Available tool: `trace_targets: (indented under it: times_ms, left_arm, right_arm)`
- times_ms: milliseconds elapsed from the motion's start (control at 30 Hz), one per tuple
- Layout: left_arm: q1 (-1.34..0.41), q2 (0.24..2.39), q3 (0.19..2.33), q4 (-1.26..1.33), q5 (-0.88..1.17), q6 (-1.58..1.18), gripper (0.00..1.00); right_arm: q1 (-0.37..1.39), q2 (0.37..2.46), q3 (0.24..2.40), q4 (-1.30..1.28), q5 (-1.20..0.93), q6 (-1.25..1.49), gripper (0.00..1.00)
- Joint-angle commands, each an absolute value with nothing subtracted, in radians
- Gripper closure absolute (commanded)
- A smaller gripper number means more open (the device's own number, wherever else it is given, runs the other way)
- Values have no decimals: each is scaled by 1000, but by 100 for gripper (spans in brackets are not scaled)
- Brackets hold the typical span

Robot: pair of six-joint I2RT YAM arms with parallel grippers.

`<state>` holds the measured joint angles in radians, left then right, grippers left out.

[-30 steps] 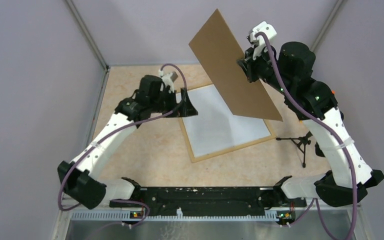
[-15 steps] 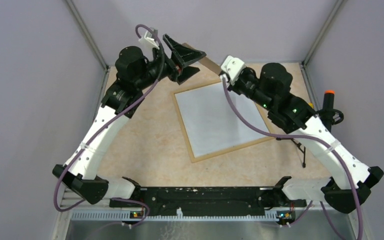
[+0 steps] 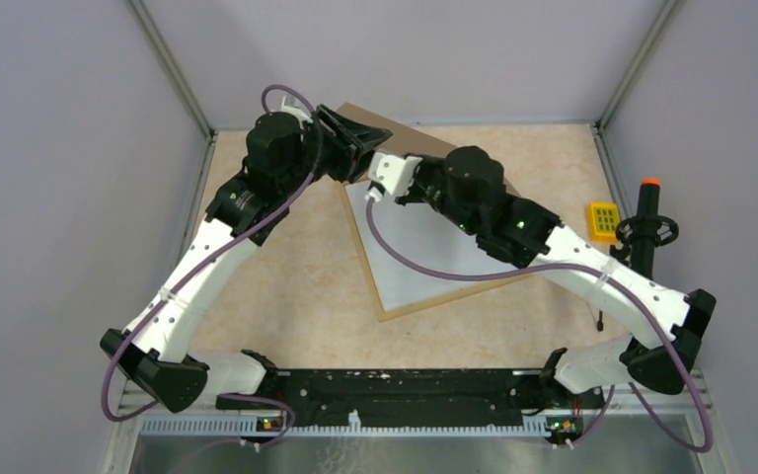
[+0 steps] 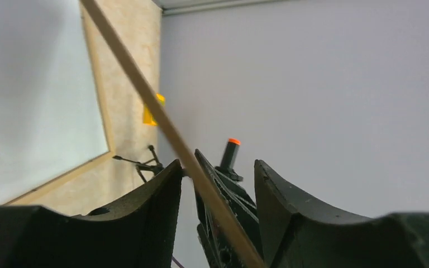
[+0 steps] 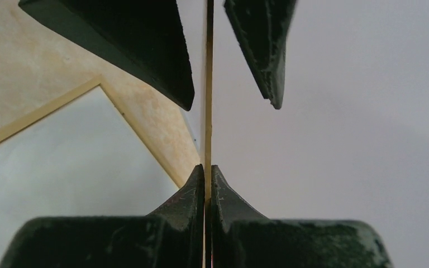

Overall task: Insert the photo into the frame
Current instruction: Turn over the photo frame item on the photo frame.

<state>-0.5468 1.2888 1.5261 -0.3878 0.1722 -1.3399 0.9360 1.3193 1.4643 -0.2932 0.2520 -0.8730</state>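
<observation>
Brown backing board (image 3: pixel 415 138) hangs over the far end of the frame (image 3: pixel 364 255), my right gripper (image 5: pixel 207 167) clenched on its thin edge. My left gripper (image 4: pixel 218 167) straddles that edge, fingers apart. The frame lies flat on the table (image 3: pixel 286 286), a white sheet (image 3: pixel 424 247) inside.

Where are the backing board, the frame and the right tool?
backing board (image 3: pixel 424 143), top view, bare brown face between the arms.
frame (image 3: pixel 424 304), top view, near wooden rail.
right tool (image 5: pixel 206 170), right wrist view, between fingertips shut on the backing board.
</observation>
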Motion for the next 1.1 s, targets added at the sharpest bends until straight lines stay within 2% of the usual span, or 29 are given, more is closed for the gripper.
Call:
trace_targets:
  times_ms: [0, 100, 133, 233, 400, 433, 467, 533, 600, 667, 700, 833, 933, 1067]
  left_arm:
    - [-549, 1264, 1538, -469, 70, -1291, 45]
    - [-549, 1276, 1558, -527, 55, -1273, 51]
    - [-548, 1279, 1568, -550, 53, -1268, 58]
    - [-550, 1285, 1580, -587, 56, -1252, 68]
    - [-548, 1293, 1587, -630, 63, -1186, 96]
    - [-547, 1294, 1586, -634, 67, -1162, 100]
    - [-544, 1296, 1583, -633, 77, -1136, 100]
    - [-528, 1285, 1557, -597, 103, -1072, 100]
    - [-504, 1250, 1473, -507, 133, -1014, 100]
    - [-458, 1214, 1394, -401, 189, -935, 100]
    - [-425, 1213, 1371, -357, 251, -884, 100]
    - [-241, 1254, 1282, -225, 589, -792, 100]
    - [-146, 1285, 1198, -70, 853, -794, 100]
    - [-86, 1363, 1192, -117, 955, -703, 100]
  right_arm:
    - [1002, 1362, 1525, -163, 395, -1005, 100]
    - [1029, 1379, 1512, -139, 421, -1031, 100]
    - [1036, 1386, 1510, -132, 434, -1038, 100]
    - [1057, 1404, 1508, -113, 480, -1056, 100]
    - [1077, 1413, 1484, -51, 554, -1080, 98]
    - [1081, 1412, 1481, -50, 569, -1081, 90]
    - [1081, 1409, 1476, -45, 582, -1081, 83]
    - [1084, 1396, 1461, -42, 602, -1072, 75]
    - [1084, 1373, 1439, -40, 604, -1044, 46]
    - [1088, 1332, 1413, -43, 606, -977, 6]
    - [1089, 1309, 1421, -106, 590, -916, 2]
    - [1089, 1274, 1604, -405, 573, -562, 1]
    - [1088, 1201, 1576, -370, 593, -450, 1]
    - [1090, 1117, 1543, -319, 620, -326, 1]
